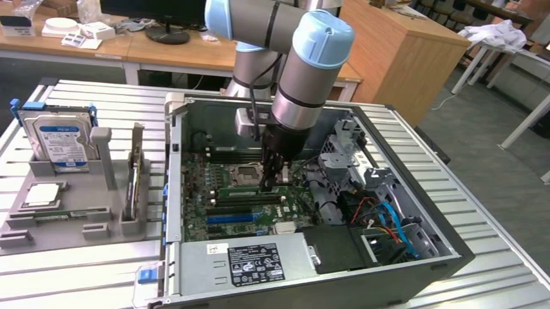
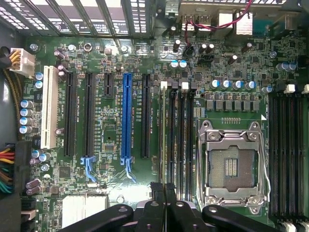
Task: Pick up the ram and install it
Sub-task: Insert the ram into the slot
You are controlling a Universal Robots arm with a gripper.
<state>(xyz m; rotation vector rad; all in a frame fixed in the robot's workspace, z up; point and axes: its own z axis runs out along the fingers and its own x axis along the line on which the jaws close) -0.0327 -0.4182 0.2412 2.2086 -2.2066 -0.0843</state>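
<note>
We see the gripper (image 1: 273,183) lowered into the open computer case (image 1: 434,270), its two fingers closed together with no gap between them. The ram (image 1: 245,192) stands on edge in a memory slot right under the fingertips. In the exterior view its green length runs off from them toward nine o'clock. In the wrist view the gripper (image 2: 164,191) sits over one end of the ram (image 2: 163,145), in line with it. We cannot tell whether the fingers pinch the stick or only rest on it. The processor socket (image 1: 247,172) lies at about eleven o'clock from the fingertips.
</note>
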